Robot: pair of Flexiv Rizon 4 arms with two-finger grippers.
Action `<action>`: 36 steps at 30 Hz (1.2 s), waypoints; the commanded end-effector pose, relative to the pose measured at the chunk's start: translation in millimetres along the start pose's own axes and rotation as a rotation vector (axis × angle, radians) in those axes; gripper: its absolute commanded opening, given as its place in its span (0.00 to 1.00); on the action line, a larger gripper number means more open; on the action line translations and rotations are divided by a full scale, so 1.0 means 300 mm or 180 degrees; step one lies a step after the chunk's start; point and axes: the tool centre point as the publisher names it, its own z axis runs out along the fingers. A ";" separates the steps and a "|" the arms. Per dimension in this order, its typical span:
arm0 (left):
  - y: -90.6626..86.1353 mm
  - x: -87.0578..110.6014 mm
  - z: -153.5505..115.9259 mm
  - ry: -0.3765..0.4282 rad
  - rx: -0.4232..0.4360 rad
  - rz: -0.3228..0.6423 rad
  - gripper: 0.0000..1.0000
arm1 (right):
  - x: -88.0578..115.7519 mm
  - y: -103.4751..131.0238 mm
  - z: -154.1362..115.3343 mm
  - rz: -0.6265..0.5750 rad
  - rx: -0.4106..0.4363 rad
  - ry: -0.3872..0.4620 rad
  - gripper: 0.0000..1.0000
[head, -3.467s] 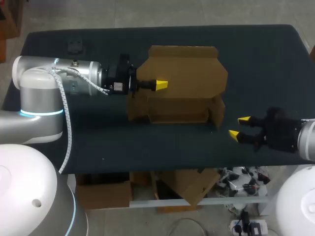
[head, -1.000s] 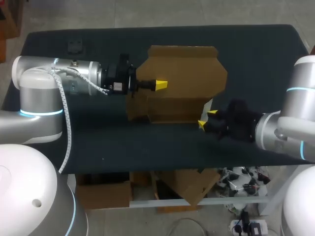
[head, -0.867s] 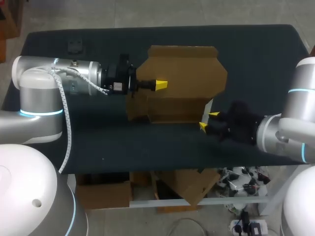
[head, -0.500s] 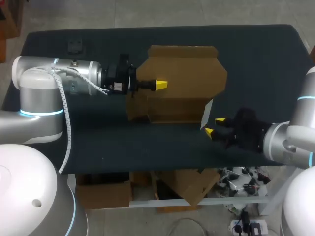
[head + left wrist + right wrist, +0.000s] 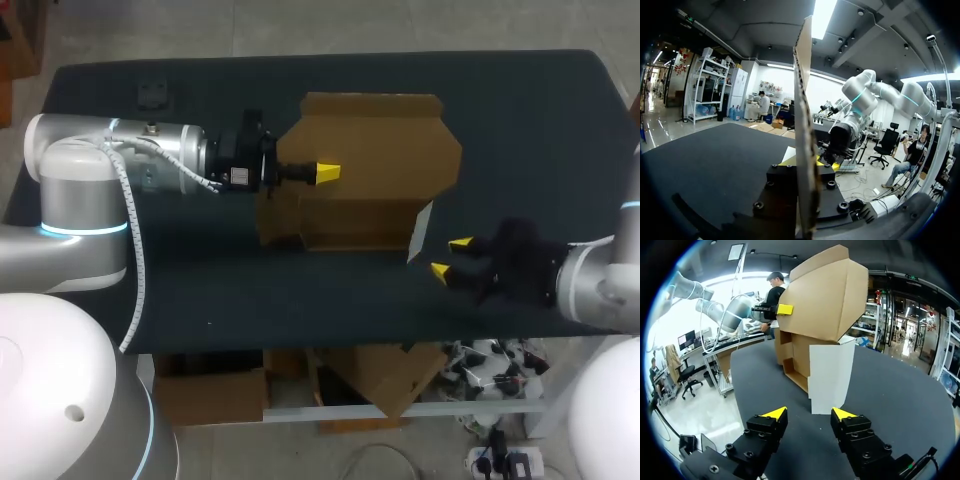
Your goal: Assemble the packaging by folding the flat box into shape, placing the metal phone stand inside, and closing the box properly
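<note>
The brown cardboard box [image 5: 355, 225] lies open in the middle of the table, its wide lid panel [image 5: 380, 140] spread out behind the tray. My left gripper [image 5: 328, 172] comes in from the left and is shut on the cardboard at the lid's left part. In the left wrist view that panel [image 5: 802, 125] stands edge-on between its fingers. The box's right side flap [image 5: 422, 228] stands up, pale side outward. My right gripper [image 5: 450, 257] is open, a short way right of that flap and not touching it. In the right wrist view the flap [image 5: 830, 375] rises just ahead of the open right gripper [image 5: 809, 414].
A small dark object [image 5: 153, 93] lies near the table's back left corner. The dark tabletop [image 5: 250, 300] reaches from the box to the front edge. My left arm [image 5: 150, 165] lies across the table's left side.
My right gripper has drawn back from the box's right flap, toward the right and the front edge. The flap stays raised. The left arm and its grip have not moved.
</note>
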 end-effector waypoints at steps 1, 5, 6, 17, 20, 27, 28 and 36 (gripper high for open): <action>0.016 -0.004 -0.002 0.0002 0.0001 0.0002 0.00 | -0.040 0.007 -0.029 -0.0014 0.0010 0.0354 0.57; 0.016 -0.004 -0.002 0.0002 0.0001 0.0002 0.00 | -0.070 0.001 -0.057 -0.0054 -0.0005 0.0460 0.58; 0.016 -0.004 -0.002 0.0002 0.0001 0.0002 0.00 | -0.078 -0.002 -0.063 -0.0065 0.0000 0.0507 0.59; 0.016 -0.004 -0.002 0.0002 0.0001 0.0002 0.00 | -0.119 -0.001 -0.052 -0.0207 0.0078 0.0843 0.60; 0.016 -0.004 -0.002 0.0002 0.0001 0.0002 0.00 | -0.130 0.004 -0.040 -0.0251 0.0077 0.0890 0.60; 0.016 -0.004 -0.002 0.0002 0.0001 0.0002 0.00 | -0.153 0.021 0.007 -0.0329 0.0113 0.0941 0.59; 0.016 -0.004 -0.002 0.0002 0.0001 0.0002 0.00 | -0.156 0.023 0.016 -0.0338 0.0132 0.0926 0.59; 0.016 -0.004 -0.002 0.0002 0.0001 0.0002 0.00 | -0.161 0.049 0.083 -0.0449 0.0201 0.0887 0.58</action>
